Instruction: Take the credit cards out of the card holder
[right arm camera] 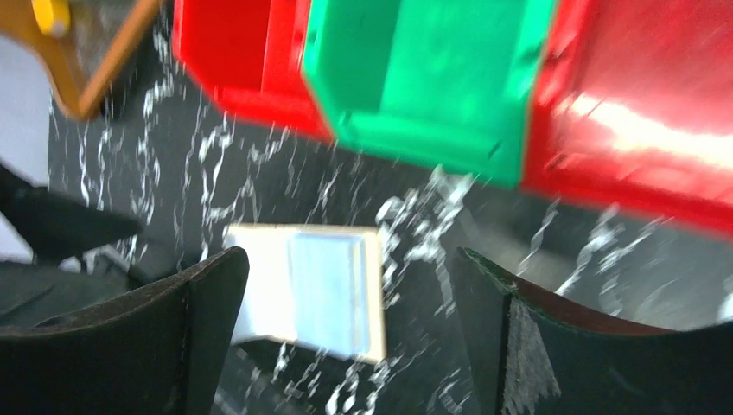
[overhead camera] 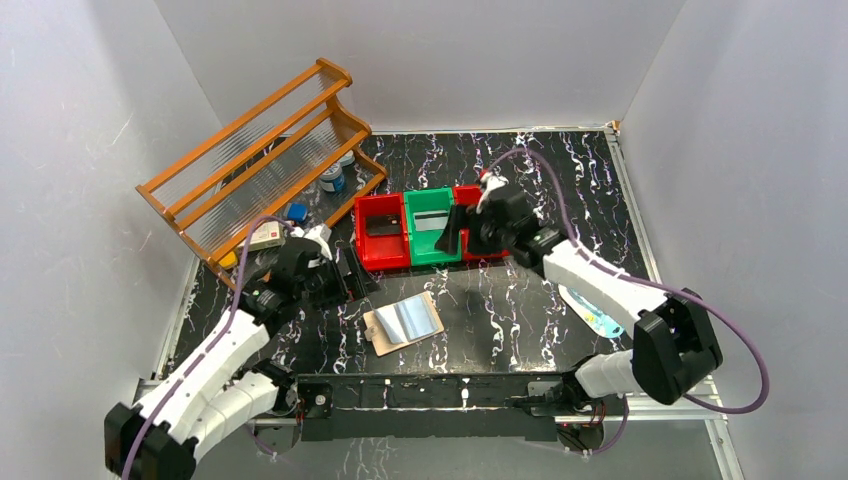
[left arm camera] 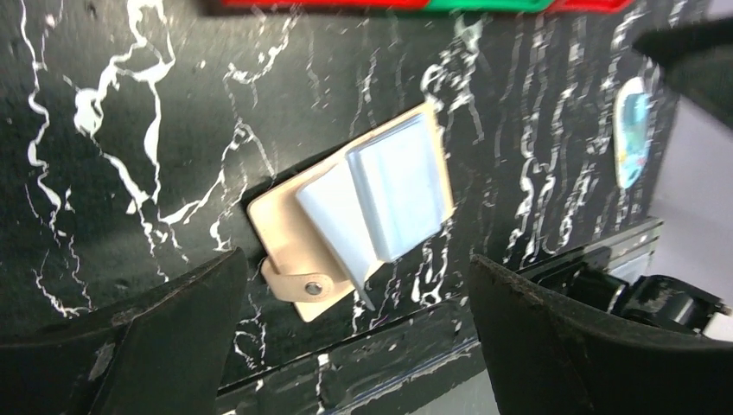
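The card holder [overhead camera: 403, 322] was laid open on the black marbled table [overhead camera: 520, 310], near the front edge and between the two arms. Its pale blue sleeves [left arm camera: 393, 194] were turned upward, and its snap tab [left arm camera: 298, 285] was at its left end. No card could be made out in the sleeves.

The left tool [left arm camera: 356, 262] was held above the table, just left of the holder and slightly beyond it. Its fingers were spread wide and nothing was held between them. A white-and-teal oval object [overhead camera: 595, 318] was seen on the table to the right, close beside the right arm.

Farther back, three bins were set side by side, touching: a red bin [overhead camera: 383, 250], a green bin [overhead camera: 432, 252] and a second red bin [overhead camera: 468, 192]. A dark card [overhead camera: 381, 226] was lying in the first red bin and a grey card [overhead camera: 432, 221] in the green one. The right tool [right arm camera: 350, 255] was held over the right edge of the green bin, its fingers wide apart and gripping nothing. What lay in the second red bin could not be told, as it was hidden from above and blurred in the wrist view.

A wooden rack [overhead camera: 260, 160] was leaned at the far left.
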Robot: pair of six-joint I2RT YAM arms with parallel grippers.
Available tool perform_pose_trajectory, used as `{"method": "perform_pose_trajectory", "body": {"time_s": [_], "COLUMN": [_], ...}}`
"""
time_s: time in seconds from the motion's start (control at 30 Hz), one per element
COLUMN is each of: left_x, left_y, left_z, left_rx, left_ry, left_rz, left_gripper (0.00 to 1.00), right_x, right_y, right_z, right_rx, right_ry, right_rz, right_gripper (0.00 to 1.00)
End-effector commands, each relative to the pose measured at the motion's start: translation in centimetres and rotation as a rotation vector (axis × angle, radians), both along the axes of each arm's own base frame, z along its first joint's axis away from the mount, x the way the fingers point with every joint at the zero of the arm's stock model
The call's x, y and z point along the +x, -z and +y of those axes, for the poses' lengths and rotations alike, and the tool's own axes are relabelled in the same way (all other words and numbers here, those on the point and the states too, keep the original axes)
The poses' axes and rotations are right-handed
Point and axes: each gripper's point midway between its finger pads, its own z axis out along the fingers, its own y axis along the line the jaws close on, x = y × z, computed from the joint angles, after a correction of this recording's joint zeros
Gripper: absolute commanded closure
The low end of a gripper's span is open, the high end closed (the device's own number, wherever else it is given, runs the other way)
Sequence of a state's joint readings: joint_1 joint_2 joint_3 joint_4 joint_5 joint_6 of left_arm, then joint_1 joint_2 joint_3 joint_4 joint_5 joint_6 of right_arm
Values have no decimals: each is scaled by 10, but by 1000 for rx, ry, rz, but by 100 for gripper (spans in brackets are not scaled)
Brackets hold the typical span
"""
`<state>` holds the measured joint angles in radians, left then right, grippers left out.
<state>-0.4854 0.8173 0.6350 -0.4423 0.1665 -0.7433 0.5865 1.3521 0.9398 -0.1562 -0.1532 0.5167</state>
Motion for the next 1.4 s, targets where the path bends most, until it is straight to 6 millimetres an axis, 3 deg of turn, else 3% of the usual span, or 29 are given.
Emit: {"method": "perform_pose_trajectory", "body": {"time_s": [0.0, 0.17, 0.4, 0.97, 1.03, 1.1, 1.37], "left_x": [-18, -25, -33, -42, -42, -43, -42], "left_y": [24, 36, 51, 91, 99, 104, 106], "left_z": [-2, -5, -9, -11, -13, -16, -18], "left_rx": [32, 48, 45, 79, 82, 85, 84], "left_ry": [64, 129, 156, 150, 161, 172, 179], "left_rz": [142, 188, 265, 411, 426, 436, 427], "left_gripper": [6, 13, 28, 47, 56, 73, 87], "right_x": [-40, -81, -109, -119, -120, -121, -127], "right_y": [7, 33, 63, 104, 102, 102, 96], "right_z": [18, 52, 74, 82, 84, 87, 97], "right_rx": [63, 107, 42, -53, -44, -37, 14], "right_ry": [186, 134, 69, 48, 34, 19, -31], "right_rz": [117, 221, 322, 443, 441, 448, 472], "right_gripper": [9, 27, 41, 50, 54, 57, 66]}}
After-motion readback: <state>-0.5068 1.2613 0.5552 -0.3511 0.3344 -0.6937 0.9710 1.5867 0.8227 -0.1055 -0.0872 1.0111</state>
